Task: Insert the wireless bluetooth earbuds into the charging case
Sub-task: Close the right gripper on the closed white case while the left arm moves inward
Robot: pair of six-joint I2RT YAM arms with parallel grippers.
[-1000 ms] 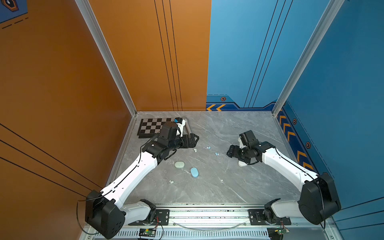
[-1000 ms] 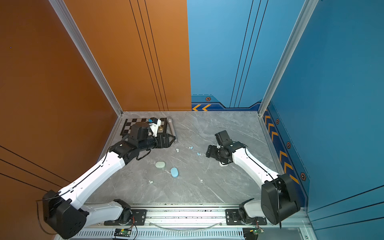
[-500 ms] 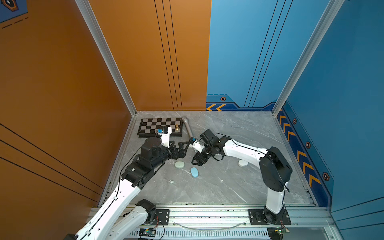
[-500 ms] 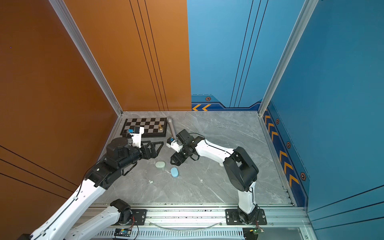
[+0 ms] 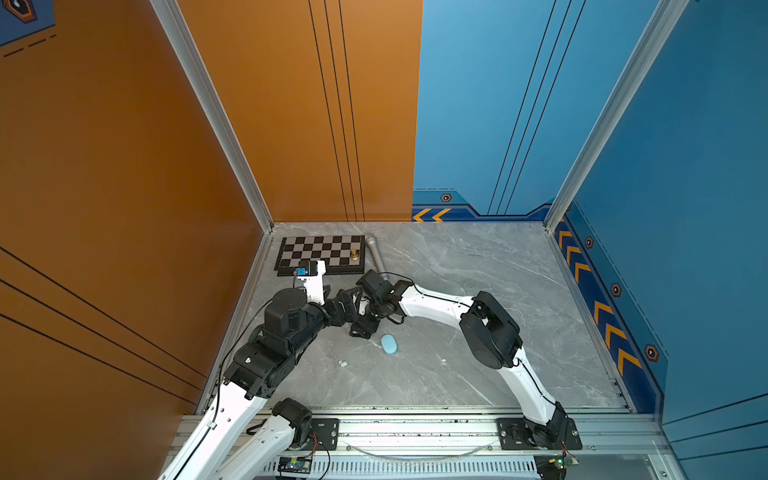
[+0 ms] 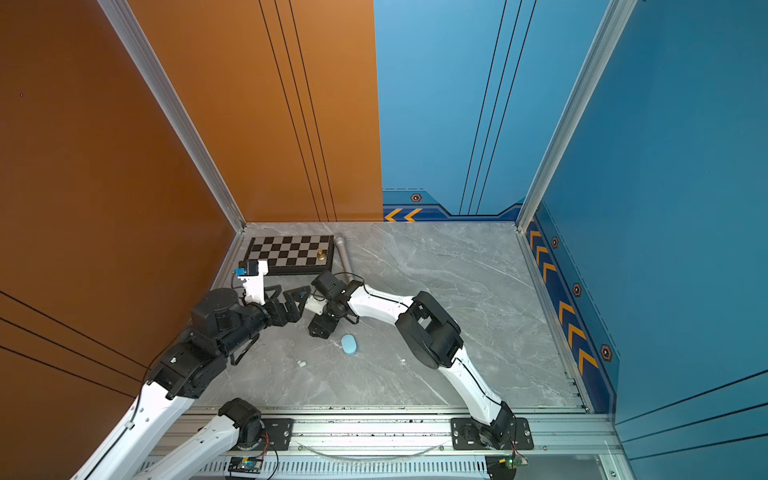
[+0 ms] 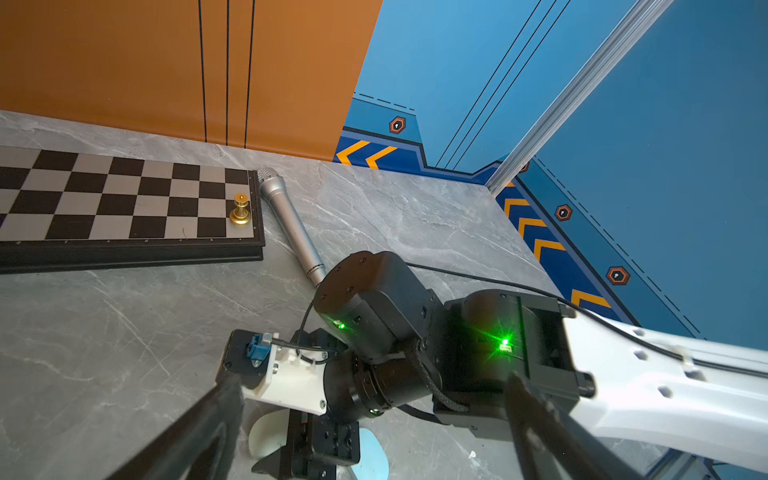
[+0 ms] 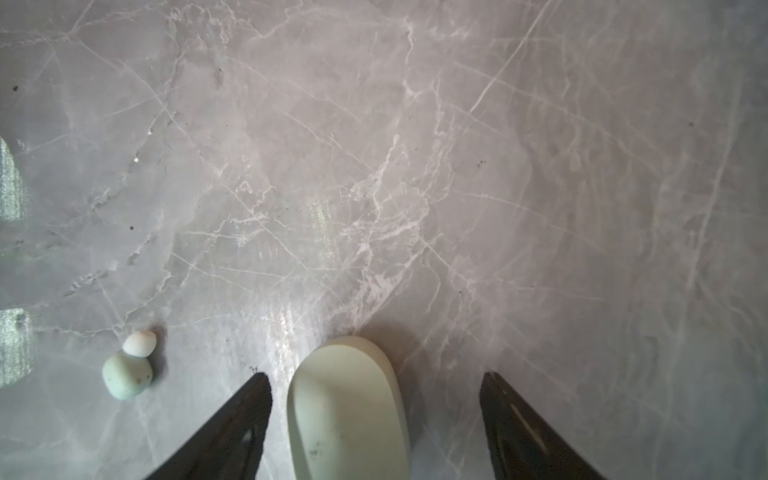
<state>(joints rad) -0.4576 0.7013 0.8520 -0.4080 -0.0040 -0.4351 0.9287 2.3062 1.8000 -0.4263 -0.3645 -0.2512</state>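
- Since a second ago the right arm has swung from the right side of the table (image 5: 457, 266) to left of centre. The left arm has drawn back toward its base. Cases and buds lie where they did.
- At the far left rear sits a chessboard (image 5: 320, 253) carrying one gold piece (image 5: 354, 254), with a microphone (image 5: 376, 257) along its edge. Neither belongs to the job.
- Next, the left gripper (image 5: 350, 301) hovers with jaws spread wide, holding nothing.
- Two earbuds (image 5: 343, 363), one white and one mint, touch each other on the table, toward the front rail from both grippers.
- Beside them, the right gripper (image 8: 374, 376) points down, jaws apart, astride the mint charging case (image 8: 349, 411). We see a gap on each side, so nothing is held.
- That case, lid shut, has its long axis running along the fingers, so the jaws would close across its narrow width. It sits closer to one finger.
- We judge the right gripper nearer both case and buds.
- Just right lies a blue case (image 5: 389, 345), also shut.
- Farther right is a stray bud (image 5: 444, 361), too small to tell its colour.
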